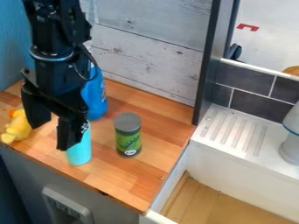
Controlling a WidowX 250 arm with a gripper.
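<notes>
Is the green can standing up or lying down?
Standing up: the green can has its gray lid on top, its bottom on the wooden counter.

Wooden counter with yellow toy, blue bottle, turquoise cylinder, green can.

The claw is hiding the upper part of a turquoise cylinder, and the arm is covering part of a blue bottle. The top edge is cutting off the arm; the right edge is cropping a white object. The green can's small print is blurring.
</notes>
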